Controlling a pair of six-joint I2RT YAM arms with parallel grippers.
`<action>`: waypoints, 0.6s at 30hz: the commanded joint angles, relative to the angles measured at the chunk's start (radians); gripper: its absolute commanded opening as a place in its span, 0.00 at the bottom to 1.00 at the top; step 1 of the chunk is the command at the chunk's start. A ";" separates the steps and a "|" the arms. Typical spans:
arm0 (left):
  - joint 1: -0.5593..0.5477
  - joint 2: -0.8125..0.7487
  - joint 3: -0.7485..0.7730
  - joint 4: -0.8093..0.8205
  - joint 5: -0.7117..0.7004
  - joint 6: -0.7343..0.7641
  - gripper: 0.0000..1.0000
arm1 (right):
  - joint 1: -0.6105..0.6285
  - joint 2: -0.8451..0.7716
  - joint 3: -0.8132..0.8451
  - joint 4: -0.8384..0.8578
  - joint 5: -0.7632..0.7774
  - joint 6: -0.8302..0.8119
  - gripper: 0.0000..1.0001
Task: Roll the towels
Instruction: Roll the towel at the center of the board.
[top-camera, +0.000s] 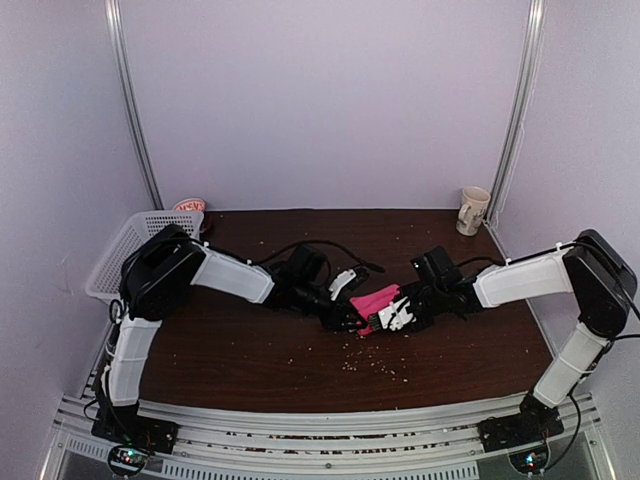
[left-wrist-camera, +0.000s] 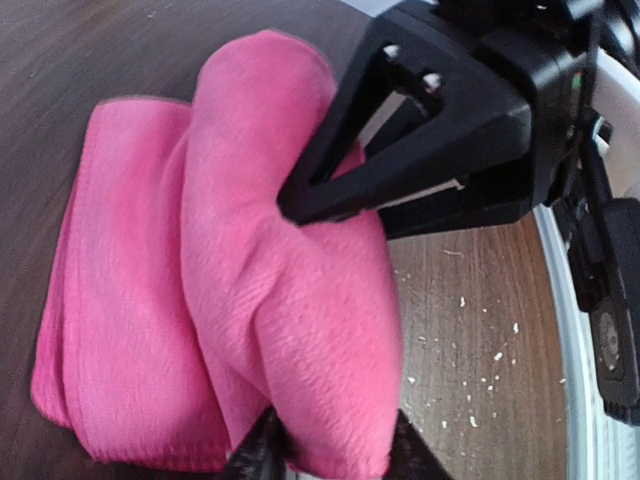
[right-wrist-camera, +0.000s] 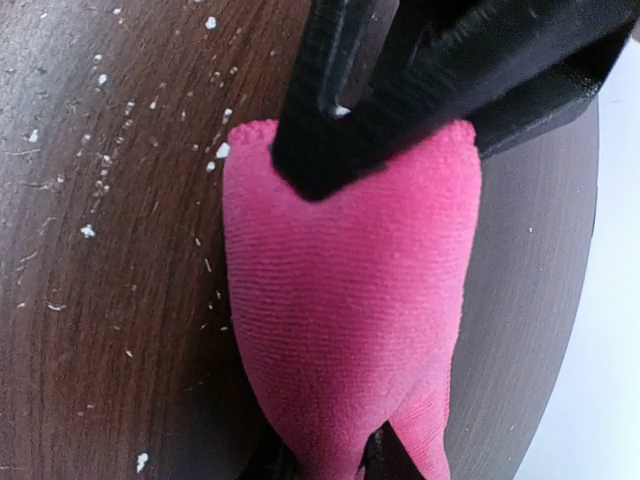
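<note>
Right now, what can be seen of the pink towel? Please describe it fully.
The pink towel is a plain, bright pink cloth, soft and finely woven, with hemmed edges. It lies folded into a thick, loose bundle on the dark wooden table, near its middle, among pale crumbs. The right pincer pinches one end and dents the fabric. The left pincer flanks the opposite end, but whether it grips is unclear.

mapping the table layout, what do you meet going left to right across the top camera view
white basket → left hand → pink towel → right hand → cream mug
</note>
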 joint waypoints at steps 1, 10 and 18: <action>0.027 -0.066 -0.106 -0.005 -0.060 -0.019 0.41 | 0.008 0.039 0.076 -0.152 0.018 0.020 0.17; 0.036 -0.305 -0.264 0.101 -0.193 0.054 0.72 | 0.006 0.074 0.195 -0.372 -0.039 0.006 0.13; -0.025 -0.443 -0.468 0.306 -0.331 0.218 0.79 | 0.006 0.177 0.395 -0.661 -0.106 0.013 0.12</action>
